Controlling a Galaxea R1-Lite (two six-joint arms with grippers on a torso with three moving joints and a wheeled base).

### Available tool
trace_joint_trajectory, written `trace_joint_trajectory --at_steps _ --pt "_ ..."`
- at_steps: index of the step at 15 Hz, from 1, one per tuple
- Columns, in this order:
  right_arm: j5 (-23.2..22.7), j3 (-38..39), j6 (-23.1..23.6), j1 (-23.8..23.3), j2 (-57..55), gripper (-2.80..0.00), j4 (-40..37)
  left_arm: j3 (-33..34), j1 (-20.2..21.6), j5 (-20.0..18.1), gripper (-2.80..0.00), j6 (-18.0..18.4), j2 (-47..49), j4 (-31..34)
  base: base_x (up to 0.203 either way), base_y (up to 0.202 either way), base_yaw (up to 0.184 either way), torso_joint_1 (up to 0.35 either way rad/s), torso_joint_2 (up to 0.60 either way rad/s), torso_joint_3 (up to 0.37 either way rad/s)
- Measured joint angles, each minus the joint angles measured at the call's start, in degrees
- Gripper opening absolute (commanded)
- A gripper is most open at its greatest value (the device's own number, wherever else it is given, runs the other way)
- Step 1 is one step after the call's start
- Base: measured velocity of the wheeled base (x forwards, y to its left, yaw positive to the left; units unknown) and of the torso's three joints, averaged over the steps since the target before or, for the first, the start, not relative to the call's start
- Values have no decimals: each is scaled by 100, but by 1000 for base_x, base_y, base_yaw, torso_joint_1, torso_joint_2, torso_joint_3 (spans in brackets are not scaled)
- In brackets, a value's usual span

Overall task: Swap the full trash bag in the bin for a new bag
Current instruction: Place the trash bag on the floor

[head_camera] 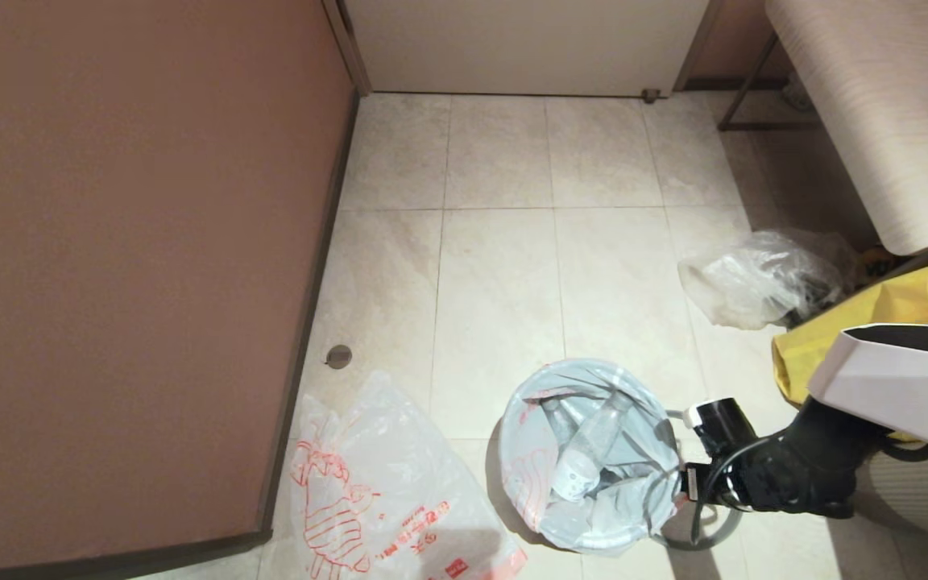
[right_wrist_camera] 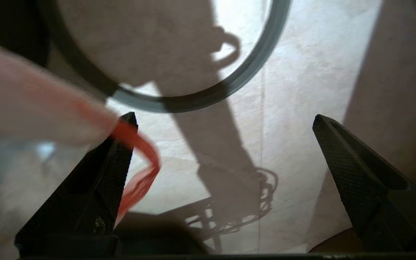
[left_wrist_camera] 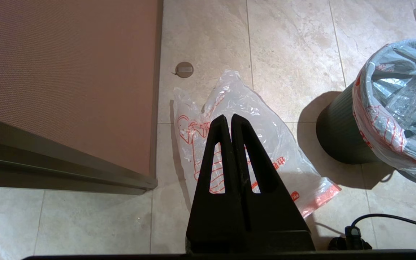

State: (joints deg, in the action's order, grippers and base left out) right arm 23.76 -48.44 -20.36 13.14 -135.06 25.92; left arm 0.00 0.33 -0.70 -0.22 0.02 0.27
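Observation:
The bin, a small black bucket, stands on the tiled floor lined with the full trash bag, whose hem is folded over the bin's top; clear bottles lie inside. The bin's grey ring lies on the floor beside it. My right gripper is open at the bin's right side, low over the floor, with the bag's orange-red hem against one finger. The new bag lies flat on the floor to the left of the bin. My left gripper hangs shut and empty above it.
A brown wall panel bounds the left side, with a round floor plug near its base. A clear crumpled bag and a yellow tote sit at the right under a pale bench.

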Motion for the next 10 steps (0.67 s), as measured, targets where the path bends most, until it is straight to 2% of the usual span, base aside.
trace_joint_trajectory --at_steps 1,4,5,10 --pt "178 -32 30 -12 -63 0 3 0 0 -1 -280 -2 0 -1 0 0 0 0 0 0" --pt "241 -68 52 -44 -176 0 -10 0 -2 -1 -280 0 0 -1 0 0 0 0 0 0" --pt "232 -68 49 -48 -187 -280 -7 0 -2 1 -280 0 0 -1 0 0 0 0 0 0" --pt "212 -31 84 -52 -205 -280 -13 0 0 -3 -280 -2 0 0 0 0 0 0 0 0"
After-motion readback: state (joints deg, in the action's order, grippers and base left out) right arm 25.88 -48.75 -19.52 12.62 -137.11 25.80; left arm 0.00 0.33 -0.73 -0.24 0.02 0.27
